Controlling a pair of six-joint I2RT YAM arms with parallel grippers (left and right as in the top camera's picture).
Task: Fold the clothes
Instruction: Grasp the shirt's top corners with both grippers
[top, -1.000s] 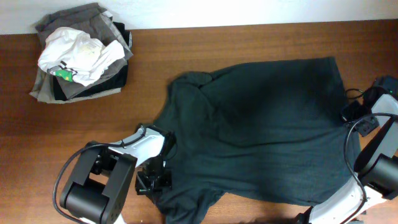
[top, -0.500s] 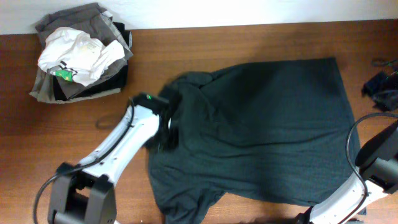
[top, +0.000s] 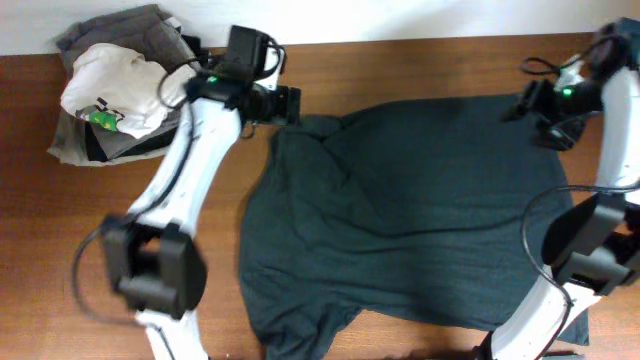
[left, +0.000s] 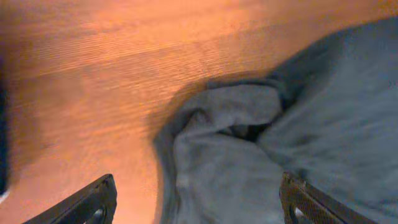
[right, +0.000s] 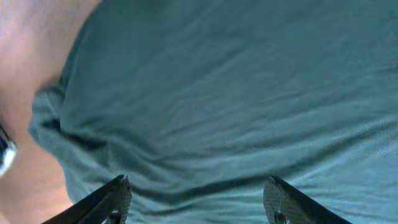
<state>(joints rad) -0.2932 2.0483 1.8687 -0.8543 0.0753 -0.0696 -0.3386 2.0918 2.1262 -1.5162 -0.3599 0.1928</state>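
Observation:
The clothes, one dark teal-black T-shirt (top: 410, 210), lie spread and wrinkled on the wooden table (top: 400, 65). My left gripper (top: 288, 105) hovers at the shirt's far left corner. In the left wrist view it (left: 196, 190) stands open above a bunched fold of the shirt (left: 230, 137), with nothing between its fingers. My right gripper (top: 540, 112) is over the shirt's far right corner. The right wrist view shows it (right: 196, 190) open above rippled shirt fabric (right: 224, 93), holding nothing.
A pile of grey folded garments (top: 130, 35) sits at the back left, topped by a crumpled white garment (top: 125, 80) with a green mark. Bare wood lies along the left side and front left. The right arm's base stands at the front right.
My left arm has swung from the near side of the shirt to its far edge, and my right arm from its right edge to its far right corner. Both grippers went from shut to open. The shirt lies much as before.

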